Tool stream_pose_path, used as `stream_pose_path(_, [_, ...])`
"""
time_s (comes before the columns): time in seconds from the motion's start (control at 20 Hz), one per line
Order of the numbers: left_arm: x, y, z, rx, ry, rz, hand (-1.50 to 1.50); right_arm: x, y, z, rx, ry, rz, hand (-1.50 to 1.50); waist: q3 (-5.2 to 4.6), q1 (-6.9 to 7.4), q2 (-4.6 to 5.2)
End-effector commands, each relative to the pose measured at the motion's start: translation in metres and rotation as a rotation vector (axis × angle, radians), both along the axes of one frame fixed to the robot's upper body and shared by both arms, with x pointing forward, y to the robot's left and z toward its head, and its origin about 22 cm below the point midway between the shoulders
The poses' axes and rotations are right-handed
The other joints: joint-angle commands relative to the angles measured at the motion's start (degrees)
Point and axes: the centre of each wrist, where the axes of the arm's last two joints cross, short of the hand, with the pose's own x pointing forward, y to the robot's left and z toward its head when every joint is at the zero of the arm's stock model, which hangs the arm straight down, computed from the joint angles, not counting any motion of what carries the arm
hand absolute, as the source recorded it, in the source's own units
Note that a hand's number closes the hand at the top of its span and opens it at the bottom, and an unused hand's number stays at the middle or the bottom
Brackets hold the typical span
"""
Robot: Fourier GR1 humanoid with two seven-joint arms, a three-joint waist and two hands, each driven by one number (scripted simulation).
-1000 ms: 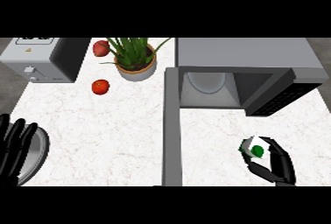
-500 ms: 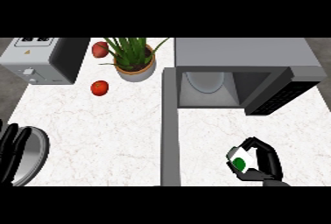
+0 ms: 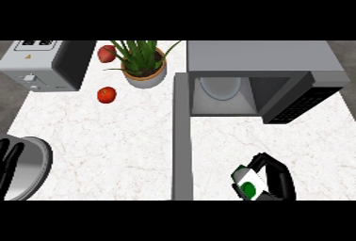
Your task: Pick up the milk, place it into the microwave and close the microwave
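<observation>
Your right hand sits low on the white marbled counter, at the lower right of the head view, with its black fingers curled around the small white milk carton with a green round mark; the carton shows at the hand's left side, partly hidden by the fingers. You can see the grey microwave well above it at the back of the counter, its grey door swung open on the left and a pale round plate lying inside the cavity. The milk is still outside the microwave, in front of the opening. Your left hand shows only as dark fingers at the left edge, lying over a round metal bowl; you cannot tell from here whether those fingers are apart or closed. Farther back on the left stand a silver toaster, a green plant in a tan pot, and two red tomatoes, one beside the pot and one out on the counter.
</observation>
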Motion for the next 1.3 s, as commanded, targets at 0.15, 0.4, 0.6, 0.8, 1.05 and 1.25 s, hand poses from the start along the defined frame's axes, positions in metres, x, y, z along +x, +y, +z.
stream_pose_path(0.15, [0.012,0.019,0.001,-0.003,0.015,0.013,-1.5,0.023,0.039,0.044,-0.034,-0.068,-0.028,1.5,0.04,0.2,0.13])
stream_pose_path(0.4, [0.017,0.025,-0.032,-0.019,0.028,-0.005,-1.5,0.066,0.079,0.074,-0.111,-0.071,-0.038,1.5,0.02,0.74,0.2])
stream_pose_path(0.6, [0.012,0.033,-0.01,0.017,0.032,0.006,-1.5,0.097,0.08,0.098,-0.197,-0.032,-0.116,1.5,0.04,0.66,0.18])
stream_pose_path(0.8, [0.006,0.023,-0.012,0.005,0.026,-0.023,-1.5,0.151,0.073,0.117,-0.265,0.019,-0.179,1.5,0.06,1.44,0.39])
stream_pose_path(1.05, [0.026,0.025,-0.019,-0.003,0.024,-0.018,-1.5,0.185,0.076,0.12,-0.349,0.056,-0.223,1.5,0.09,1.39,0.6])
stream_pose_path(1.25, [0.025,0.03,-0.021,-0.002,0.017,-0.022,-1.5,0.209,0.064,0.129,-0.409,0.079,-0.271,1.5,0.11,2.38,0.94])
